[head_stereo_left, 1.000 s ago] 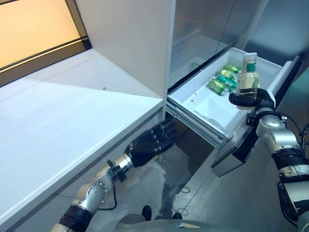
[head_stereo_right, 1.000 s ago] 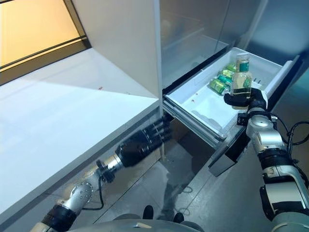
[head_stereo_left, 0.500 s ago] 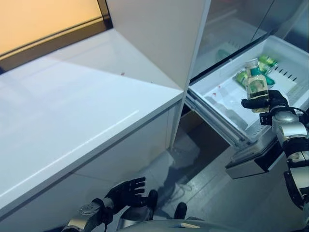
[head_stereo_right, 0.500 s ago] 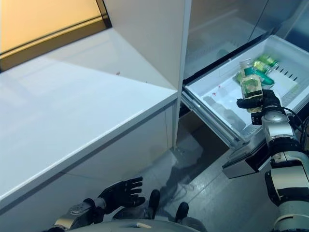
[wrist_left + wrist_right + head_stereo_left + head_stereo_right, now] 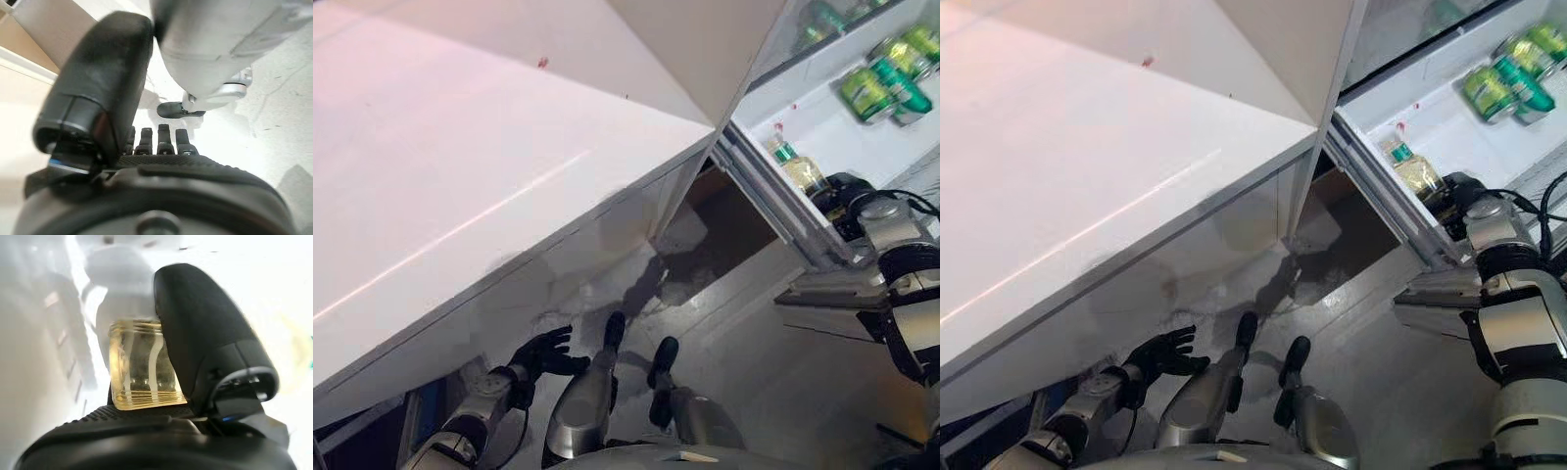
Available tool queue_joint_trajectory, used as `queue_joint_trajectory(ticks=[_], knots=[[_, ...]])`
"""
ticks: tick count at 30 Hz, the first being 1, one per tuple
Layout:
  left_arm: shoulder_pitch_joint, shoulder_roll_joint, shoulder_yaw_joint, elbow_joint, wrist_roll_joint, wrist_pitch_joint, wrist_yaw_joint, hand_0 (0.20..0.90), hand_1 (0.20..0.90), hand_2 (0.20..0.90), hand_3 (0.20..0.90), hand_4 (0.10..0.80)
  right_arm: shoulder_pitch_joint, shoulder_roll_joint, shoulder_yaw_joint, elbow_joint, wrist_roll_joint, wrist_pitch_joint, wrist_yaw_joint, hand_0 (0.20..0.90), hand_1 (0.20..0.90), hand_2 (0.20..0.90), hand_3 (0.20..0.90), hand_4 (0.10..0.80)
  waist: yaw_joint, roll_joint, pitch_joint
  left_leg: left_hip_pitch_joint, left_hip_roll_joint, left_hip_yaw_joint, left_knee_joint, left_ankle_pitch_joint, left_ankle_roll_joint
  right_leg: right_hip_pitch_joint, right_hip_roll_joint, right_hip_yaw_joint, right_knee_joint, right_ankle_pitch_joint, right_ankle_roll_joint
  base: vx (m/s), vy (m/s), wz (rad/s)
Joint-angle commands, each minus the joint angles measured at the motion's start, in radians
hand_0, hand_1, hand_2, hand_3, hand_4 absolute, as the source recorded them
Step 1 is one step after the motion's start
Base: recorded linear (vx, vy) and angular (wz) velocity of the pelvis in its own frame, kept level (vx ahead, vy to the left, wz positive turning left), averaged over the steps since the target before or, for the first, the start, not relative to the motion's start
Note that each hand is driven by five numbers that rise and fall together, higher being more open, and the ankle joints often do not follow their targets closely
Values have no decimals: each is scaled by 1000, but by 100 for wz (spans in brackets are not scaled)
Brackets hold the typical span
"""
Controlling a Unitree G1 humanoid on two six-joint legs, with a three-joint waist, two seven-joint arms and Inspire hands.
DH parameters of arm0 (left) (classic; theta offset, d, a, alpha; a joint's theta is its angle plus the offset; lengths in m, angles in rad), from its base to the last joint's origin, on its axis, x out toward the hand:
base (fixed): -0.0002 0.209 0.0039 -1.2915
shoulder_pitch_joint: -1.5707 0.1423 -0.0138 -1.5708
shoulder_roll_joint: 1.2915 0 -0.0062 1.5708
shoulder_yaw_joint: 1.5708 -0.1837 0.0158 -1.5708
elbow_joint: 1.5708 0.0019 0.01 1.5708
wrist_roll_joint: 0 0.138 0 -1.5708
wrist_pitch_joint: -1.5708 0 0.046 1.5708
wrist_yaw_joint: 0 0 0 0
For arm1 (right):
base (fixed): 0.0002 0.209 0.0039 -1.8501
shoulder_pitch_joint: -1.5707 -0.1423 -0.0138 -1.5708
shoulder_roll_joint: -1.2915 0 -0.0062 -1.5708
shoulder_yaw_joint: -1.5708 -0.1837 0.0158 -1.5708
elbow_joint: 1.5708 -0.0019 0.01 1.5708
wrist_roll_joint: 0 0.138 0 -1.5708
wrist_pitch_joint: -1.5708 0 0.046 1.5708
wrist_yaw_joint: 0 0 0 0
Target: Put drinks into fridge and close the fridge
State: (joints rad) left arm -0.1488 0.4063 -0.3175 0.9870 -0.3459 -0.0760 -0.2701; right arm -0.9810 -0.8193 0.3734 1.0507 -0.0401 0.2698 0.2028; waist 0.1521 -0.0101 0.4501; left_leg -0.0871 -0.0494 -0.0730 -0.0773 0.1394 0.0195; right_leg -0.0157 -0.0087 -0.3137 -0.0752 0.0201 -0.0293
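Note:
My right hand [image 5: 847, 191] is shut on a clear bottle of yellow drink [image 5: 797, 168] with a green neck band. It holds the bottle inside the open white fridge drawer [image 5: 822, 122], near the drawer's front wall. In the right wrist view the thumb [image 5: 205, 338] and fingers wrap the bottle's base [image 5: 142, 367]. Green cans [image 5: 886, 78] lie at the back of the drawer. My left hand [image 5: 541, 354] hangs low under the counter, fingers spread and empty; its fingers [image 5: 159, 139] also show in the left wrist view.
A white counter [image 5: 470, 166] fills the left and middle, next to the fridge's white side panel [image 5: 705, 39]. The drawer's front panel [image 5: 832, 294] juts out over the grey floor [image 5: 744, 343].
The camera has tilted down. My right hand has lowered the bottle into the drawer. My left hand has come down low under the counter.

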Motion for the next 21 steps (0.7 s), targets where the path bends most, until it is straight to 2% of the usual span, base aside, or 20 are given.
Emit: queue_joint_trajectory(ticks=[1,5,9,13,17,21], knots=[[31,13,-30,-68,6,-32,-25,900,900,900,900,800,-25,-50,113,-48,-54,18,25,900,900,900,900,800,9,39,-19,-44,10,69,81,-105,-15,-106,-23,46,166,-48,39,-49,42,-1],[29,17,-33,-104,22,-27,-36,900,900,900,900,800,-21,-57,100,-107,5,14,40,900,900,900,900,800,1,37,-24,-33,7,73,77,-106,-15,-96,-24,51,161,-46,41,-12,32,-3],[38,23,-24,-124,52,-4,-38,900,900,900,900,800,17,-79,63,-248,104,3,60,900,900,900,900,800,-16,24,-42,-5,6,82,68,-111,-16,-75,-22,63,154,-44,46,14,26,-9],[71,32,-3,-108,93,1,-33,900,900,900,900,800,65,-107,-35,-415,400,-8,17,900,900,900,900,800,-40,5,-74,36,8,94,57,-121,-17,-44,-18,77,146,-48,50,22,25,-13],[91,30,15,-58,133,3,-28,900,900,900,900,800,116,-112,-181,-501,677,-103,-36,900,900,900,900,800,-64,-13,-120,70,9,106,48,-134,-16,-16,-12,96,132,-51,55,14,17,-13],[112,9,12,4,155,-7,-12,900,900,900,900,800,178,-100,-332,-570,830,-252,-190,900,900,900,900,800,-89,-21,-173,104,10,120,34,-145,-17,13,-7,116,113,-52,63,8,34,-9]])
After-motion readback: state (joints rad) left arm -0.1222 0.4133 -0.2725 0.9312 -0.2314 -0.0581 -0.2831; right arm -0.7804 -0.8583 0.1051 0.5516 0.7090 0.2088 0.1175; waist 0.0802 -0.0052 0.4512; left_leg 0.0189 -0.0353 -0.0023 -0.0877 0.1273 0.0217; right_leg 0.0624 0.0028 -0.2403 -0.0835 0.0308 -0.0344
